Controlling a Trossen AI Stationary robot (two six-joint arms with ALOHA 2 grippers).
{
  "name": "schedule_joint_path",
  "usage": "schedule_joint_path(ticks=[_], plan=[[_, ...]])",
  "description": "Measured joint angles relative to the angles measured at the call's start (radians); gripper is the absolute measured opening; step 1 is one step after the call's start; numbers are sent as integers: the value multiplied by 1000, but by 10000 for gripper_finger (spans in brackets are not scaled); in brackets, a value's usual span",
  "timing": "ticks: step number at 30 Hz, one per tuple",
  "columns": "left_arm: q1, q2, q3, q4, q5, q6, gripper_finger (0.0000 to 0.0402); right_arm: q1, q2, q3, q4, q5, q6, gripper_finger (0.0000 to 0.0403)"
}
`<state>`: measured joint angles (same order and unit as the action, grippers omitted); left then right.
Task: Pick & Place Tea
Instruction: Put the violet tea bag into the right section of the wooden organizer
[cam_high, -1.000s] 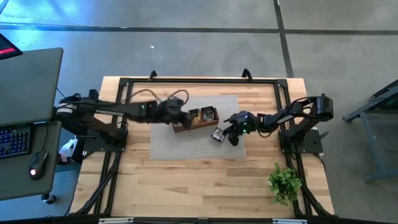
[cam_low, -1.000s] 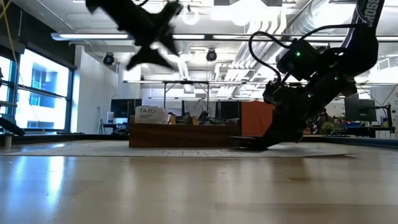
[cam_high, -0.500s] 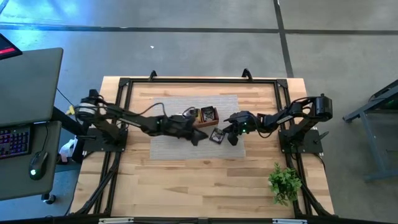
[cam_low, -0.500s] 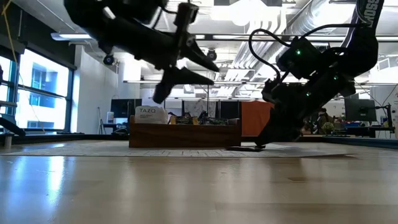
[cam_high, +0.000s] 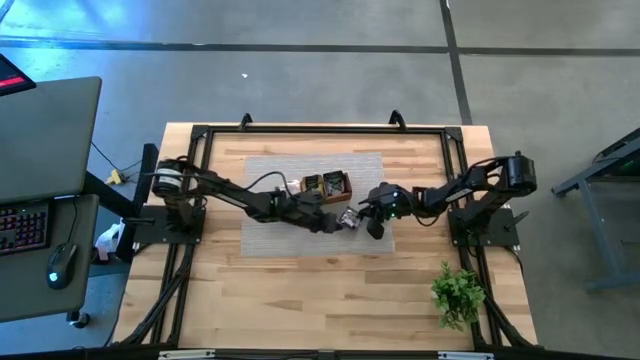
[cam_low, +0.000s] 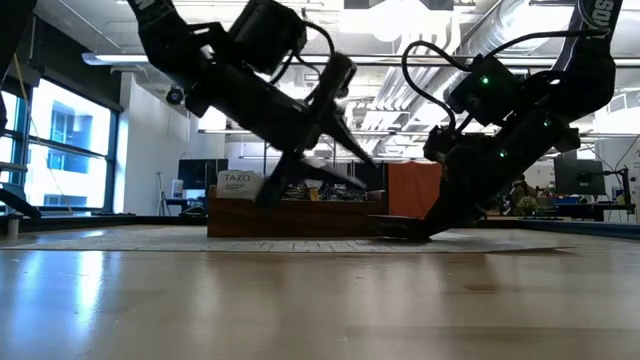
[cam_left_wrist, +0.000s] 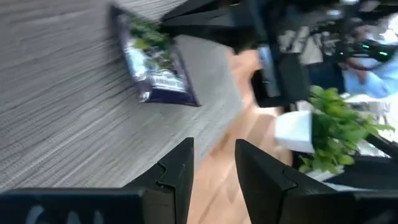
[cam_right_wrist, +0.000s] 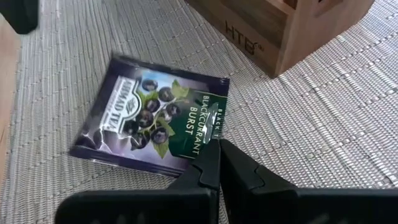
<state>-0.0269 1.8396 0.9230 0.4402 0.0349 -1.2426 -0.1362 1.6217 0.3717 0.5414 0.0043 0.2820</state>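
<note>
A dark purple tea sachet (cam_right_wrist: 152, 118) printed with berries lies on the grey mat (cam_high: 270, 235), just near of the brown wooden tray (cam_high: 325, 186). The tray holds several other sachets. My right gripper (cam_right_wrist: 217, 149) comes in from the table's right and is shut at the sachet's edge. My left gripper (cam_left_wrist: 214, 165) is open and reaches in above the mat from the left. Its fingers stand just short of the same sachet (cam_left_wrist: 155, 65) without touching it. In the high view both grippers meet around the sachet (cam_high: 349, 217). My right gripper has the sachet's edge beside the green label (cam_right_wrist: 205, 121) pinched between its two shut fingers. The fingers slant down from the table's right. The rest of the sachet lies flat or nearly flat on the mat; whether any of it is lifted I cannot tell.
The tray (cam_right_wrist: 280, 31) stands right behind the sachet, its wall close to my right fingers. A small green plant (cam_high: 458, 292) in a white pot sits near the table's right near corner. Bare wood lies near of the mat. Black frame rails run around the table.
My left arm has swung from above the tray's left end toward the near edge and to the right. It has come down toward the mat beside the sachet, its fingers open. My right gripper and the sachet have kept their place.
</note>
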Motion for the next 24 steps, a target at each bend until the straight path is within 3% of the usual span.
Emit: schedule_joint_path(ticks=[8,16,24], plan=[[0,29,19,-73,-37,-148,117,6,-1,1,-17,12,-2,0],[6,29,18,-101,-119,-184,117,6,-1,0,-9,6,-3,0],[8,80,33,-115,-123,-234,117,6,0,-1,2,4,-3,0]])
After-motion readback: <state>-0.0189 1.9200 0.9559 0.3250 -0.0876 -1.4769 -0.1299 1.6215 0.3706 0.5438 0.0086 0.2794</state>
